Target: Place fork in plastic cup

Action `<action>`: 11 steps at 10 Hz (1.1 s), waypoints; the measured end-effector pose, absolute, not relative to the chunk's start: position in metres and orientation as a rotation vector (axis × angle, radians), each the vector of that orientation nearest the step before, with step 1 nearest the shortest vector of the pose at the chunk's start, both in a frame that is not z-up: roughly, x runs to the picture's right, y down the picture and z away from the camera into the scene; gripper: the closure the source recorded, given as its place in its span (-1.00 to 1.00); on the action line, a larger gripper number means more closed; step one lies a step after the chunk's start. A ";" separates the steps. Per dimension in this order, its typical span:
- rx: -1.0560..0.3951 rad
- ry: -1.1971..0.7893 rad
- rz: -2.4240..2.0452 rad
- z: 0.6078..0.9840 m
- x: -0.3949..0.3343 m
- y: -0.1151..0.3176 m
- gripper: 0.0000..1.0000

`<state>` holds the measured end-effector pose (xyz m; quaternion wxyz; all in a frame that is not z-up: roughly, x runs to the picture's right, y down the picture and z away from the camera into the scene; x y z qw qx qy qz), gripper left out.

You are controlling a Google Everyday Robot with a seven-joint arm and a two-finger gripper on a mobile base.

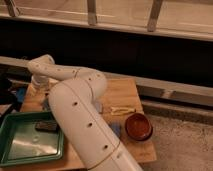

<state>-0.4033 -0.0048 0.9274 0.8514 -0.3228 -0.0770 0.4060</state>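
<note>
**Operator:** Where is my gripper?

**Spotter:** Your gripper (39, 83) is at the far left corner of the bench (127, 92), pointing down and low over the wood. Your arm (82, 120) rises from the near edge, bends over the middle of the bench and reaches back to that corner. It covers much of the left half of the bench.

**Operator:** Is it wide, narrow, or holding something?

**Spotter:** I cannot tell you. The wrist hides the working end, and I cannot make out what sits under it.

**Operator:** And the fork?

**Spotter:** The one thing you could take for it is a pale slim utensil (122, 110). It lies flat on the right half of the bench, about midway between the far and near edges, with its length running left to right. It is well apart from your gripper, and your arm lies between the two. Whether it is truly the fork I cannot say.

**Operator:** What else is on the bench?

**Spotter:** Just on the near side of that utensil you have a reddish-brown bowl (138, 126), upright and close to the near right corner. Whether bowl and utensil touch I cannot tell. At the near left corner sits a green tray (25, 146), with a dark object (47, 125) in its far right corner, right beside your arm. A small blue thing (20, 93) lies off the bench, beyond the left edge, near your gripper.
</note>
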 end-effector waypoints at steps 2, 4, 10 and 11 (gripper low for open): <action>-0.643 -0.169 0.918 0.930 -0.400 -0.011 -0.26; -0.640 -0.168 0.925 0.931 -0.398 -0.012 -0.26; -0.721 -0.212 1.038 0.934 -0.383 -0.006 -0.26; -0.740 -0.223 1.042 0.935 -0.380 -0.003 -0.26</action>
